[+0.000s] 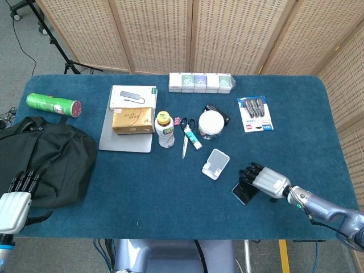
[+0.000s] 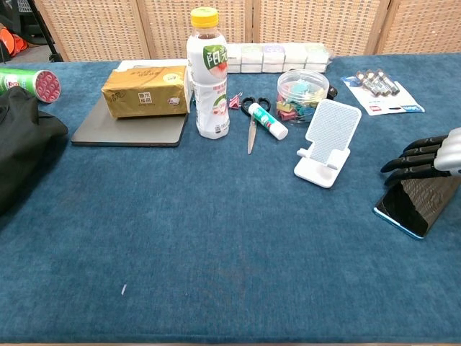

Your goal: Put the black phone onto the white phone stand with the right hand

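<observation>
The black phone [image 2: 421, 202] lies flat on the blue cloth near the table's right front, its near corner [image 1: 243, 194] showing in the head view. My right hand [image 1: 263, 179] [image 2: 426, 155] is over the phone's far end, fingers apart and pointing left; whether they touch the phone I cannot tell. It holds nothing. The white phone stand [image 1: 215, 163] [image 2: 328, 144] stands upright just left of the hand, nothing on it. My left hand [image 1: 17, 200] hangs off the front left edge beside the black bag, fingers stretched out, holding nothing.
A jar of clips [image 2: 303, 94], glue stick [image 2: 268, 120], scissors [image 2: 251, 130] and a bottle [image 2: 208, 76] stand behind the stand. Left of them are a tissue pack on a laptop [image 1: 126, 136], a black bag [image 1: 48, 159] and a green tube [image 1: 53, 104]. A blister pack [image 1: 255, 113] lies far right.
</observation>
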Motion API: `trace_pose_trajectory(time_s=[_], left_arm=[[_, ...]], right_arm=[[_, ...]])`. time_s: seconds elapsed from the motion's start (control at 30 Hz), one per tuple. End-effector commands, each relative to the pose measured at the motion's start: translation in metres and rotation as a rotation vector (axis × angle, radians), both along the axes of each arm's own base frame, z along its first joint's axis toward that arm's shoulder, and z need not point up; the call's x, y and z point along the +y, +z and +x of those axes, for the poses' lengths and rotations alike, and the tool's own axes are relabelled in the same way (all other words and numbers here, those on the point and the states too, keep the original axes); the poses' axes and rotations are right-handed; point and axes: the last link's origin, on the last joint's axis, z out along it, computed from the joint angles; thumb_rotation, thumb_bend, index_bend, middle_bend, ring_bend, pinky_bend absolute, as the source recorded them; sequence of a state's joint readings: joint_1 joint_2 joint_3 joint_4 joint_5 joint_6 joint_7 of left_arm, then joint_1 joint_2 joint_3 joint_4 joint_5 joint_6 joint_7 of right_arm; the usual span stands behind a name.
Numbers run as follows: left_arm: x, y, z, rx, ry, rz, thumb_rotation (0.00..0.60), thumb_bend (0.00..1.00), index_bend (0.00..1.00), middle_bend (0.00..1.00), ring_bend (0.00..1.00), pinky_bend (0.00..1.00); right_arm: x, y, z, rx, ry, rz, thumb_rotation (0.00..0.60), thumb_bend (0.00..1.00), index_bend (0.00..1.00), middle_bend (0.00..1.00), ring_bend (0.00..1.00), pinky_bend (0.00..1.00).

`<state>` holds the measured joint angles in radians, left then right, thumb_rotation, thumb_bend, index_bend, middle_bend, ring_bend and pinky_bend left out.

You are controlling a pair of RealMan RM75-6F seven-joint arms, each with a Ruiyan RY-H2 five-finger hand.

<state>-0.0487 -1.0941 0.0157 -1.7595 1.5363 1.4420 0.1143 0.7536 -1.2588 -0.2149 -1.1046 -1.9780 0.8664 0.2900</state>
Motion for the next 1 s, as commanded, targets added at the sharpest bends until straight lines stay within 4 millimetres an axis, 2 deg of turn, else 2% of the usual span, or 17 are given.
trace_pose_trajectory(time_s=[0.03,0.23,0.4,0.53,0.73,1.0], left_arm=[[0.0,0.0,0.0,0.001,0.001,0.001,0.6,0.0,0.0,0.0,0.0,0.0],[0.0,-0.002,0.0,0.005,0.002,0.0,0.6,0.0,0.0,0.0,0.0,0.0],[0.0,-0.003,0.001,0.007,0.001,-0.001,0.6,0.0,0.0,0.0,0.0,0.0],[0.0,-0.004,0.001,0.006,0.0,-0.005,0.6,0.0,0.0,0.0,0.0,0.0],[-0.001,-0.006,0.001,0.01,0.003,-0.004,0.6,0.0,0.0,0.0,0.0,0.0],[0.0,-0.011,0.003,0.017,0.003,-0.018,0.6,0.0,0.0,0.0,0.0,0.0]], right_arm=[[-0.002,-0.004,-0.001,0.002,0.013,0.004,0.6,0.0,0.06,0.0,0.0,0.0],[-0.003,-0.007,-0.008,-0.007,0.015,-0.001,0.6,0.0,0.18,0.03,0.0,0.0],[-0.002,-0.013,-0.012,-0.062,0.048,-0.007,0.6,0.04,0.34,0.23,0.14,0.13],[0.0,-0.02,-0.023,-0.089,0.06,-0.005,0.6,0.13,0.44,0.3,0.19,0.16],[0.003,-0.022,-0.037,-0.105,0.068,-0.004,0.6,0.24,0.52,0.41,0.28,0.19],[0.006,-0.013,-0.045,-0.177,0.066,-0.043,0.6,0.26,0.58,0.47,0.34,0.24]])
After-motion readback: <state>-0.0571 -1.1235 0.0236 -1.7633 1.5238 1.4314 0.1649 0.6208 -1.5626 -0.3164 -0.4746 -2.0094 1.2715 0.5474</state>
